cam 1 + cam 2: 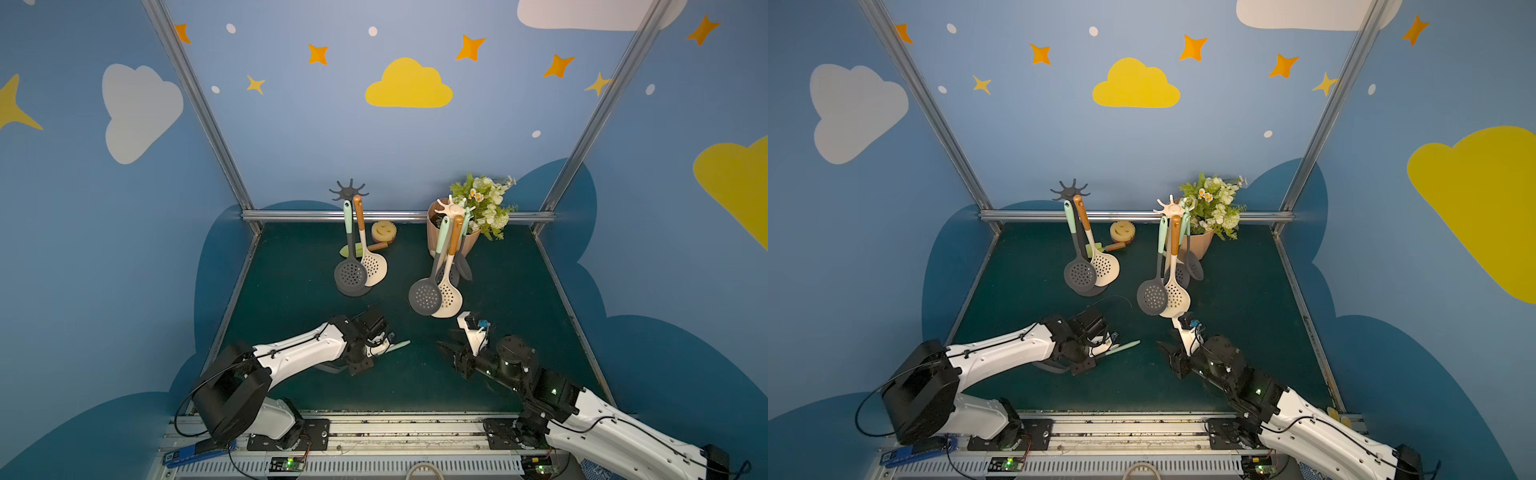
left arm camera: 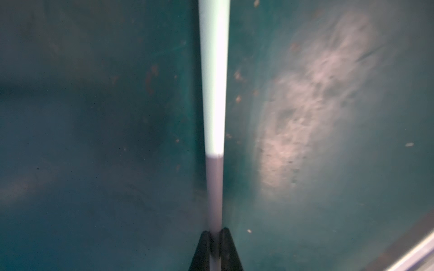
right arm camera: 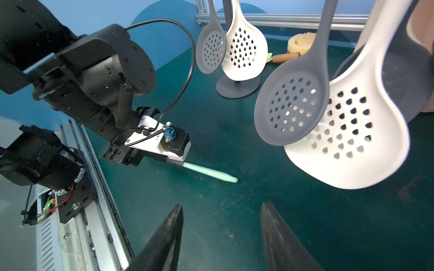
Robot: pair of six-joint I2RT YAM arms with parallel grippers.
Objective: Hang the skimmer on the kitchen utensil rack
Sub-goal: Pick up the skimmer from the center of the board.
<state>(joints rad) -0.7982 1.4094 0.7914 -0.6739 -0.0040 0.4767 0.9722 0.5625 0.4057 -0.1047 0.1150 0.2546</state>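
Note:
My left gripper (image 2: 215, 231) is shut on the grey shaft of a skimmer (image 2: 215, 93), low over the green mat. The skimmer's mint-green handle end (image 1: 399, 344) sticks out toward the middle in both top views, and its head is mostly hidden under the left arm. The right wrist view shows the same grip (image 3: 168, 159). A dark grey utensil rack (image 1: 351, 192) stands at the back with two skimmers hanging on it. Right of it, a cream rack (image 1: 451, 206) holds several skimmers. My right gripper (image 3: 222, 206) is open and empty, near the cream rack's hanging heads.
A yellow smiley sponge (image 1: 383, 231) and a wooden-handled tool (image 1: 376, 247) lie behind the dark rack. A pot of flowers (image 1: 486, 203) stands behind the cream rack. Metal frame rails (image 1: 395, 216) border the mat.

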